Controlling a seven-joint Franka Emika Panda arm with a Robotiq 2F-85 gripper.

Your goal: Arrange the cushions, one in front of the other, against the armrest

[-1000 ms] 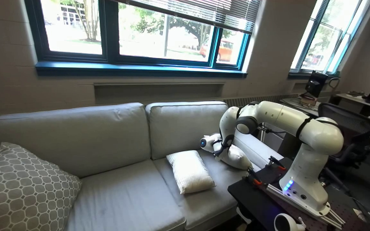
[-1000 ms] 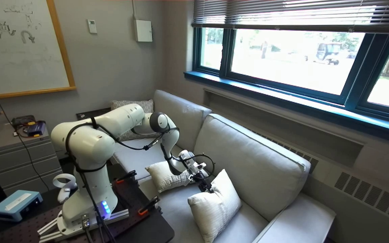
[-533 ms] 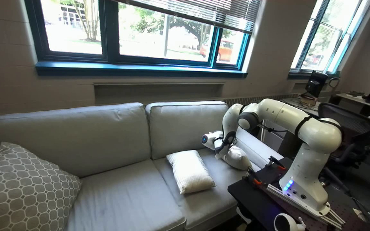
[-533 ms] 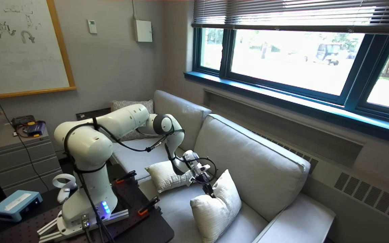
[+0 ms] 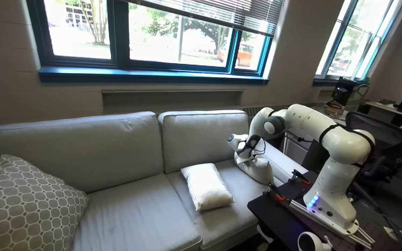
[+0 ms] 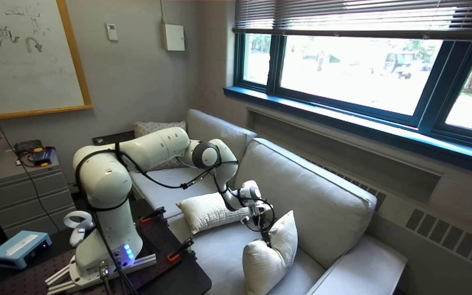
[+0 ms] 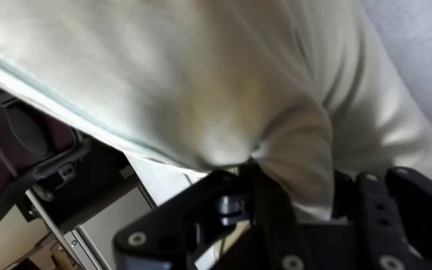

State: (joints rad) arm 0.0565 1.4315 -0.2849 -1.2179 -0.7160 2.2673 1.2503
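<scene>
One white cushion (image 6: 260,268) pinched by the end effector (image 7: 298,180), near the armrest (image 6: 363,262)

The most space is taken up by the light grey sofa (image 5: 82,150). The robot arm (image 5: 351,146) is mounted on a black counter (image 5: 277,219) and is extended past the edge that faces the sofa. The larger lattice-patterned pillow (image 5: 30,205) is propped at the sofa's other end, well apart from that counter edge.

Beyond the same edge, the white cushion is held up on end, tilted, directly beneath the end effector. It is gripped along its upper edge, between two corners, and is dented there. A strip of seat (image 6: 301,270) is seen between it and the armrest in an exterior view, where its lower end is cut off. The second white cushion (image 5: 206,188) is laid flat on the seat, off the counter's left corner in an exterior view, apart from the end effector. The end effector is nearly shut, and a creased fold of the white cushion is clasped within it.
</scene>
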